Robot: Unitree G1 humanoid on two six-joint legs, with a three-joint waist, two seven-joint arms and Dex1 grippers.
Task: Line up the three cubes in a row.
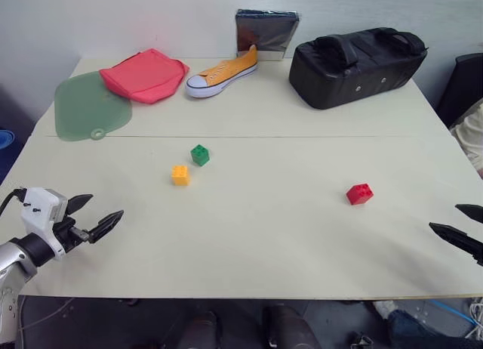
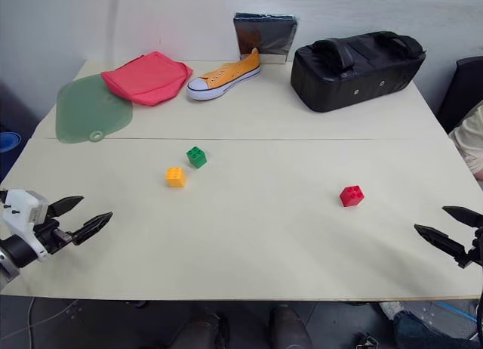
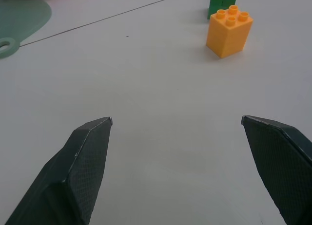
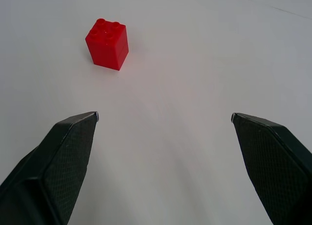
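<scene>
A: Sitting loose on the table (image 1: 302, 236): green cube (image 1: 200, 155), yellow-orange cube (image 1: 180, 175) just nearside of it, maybe touching; red cube (image 1: 359, 194) well right of it.

B: Left gripper (image 1: 96, 217) and right gripper (image 2: 447, 230): fingers spread wide, empty.

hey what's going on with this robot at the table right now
The robot is set to line up three toy cubes, but nothing is held yet. Its left gripper and right gripper hang open near the table's front corners. The yellow cube and green cube sit close together left of centre; the red cube stands alone toward the right. No row so far.
</scene>
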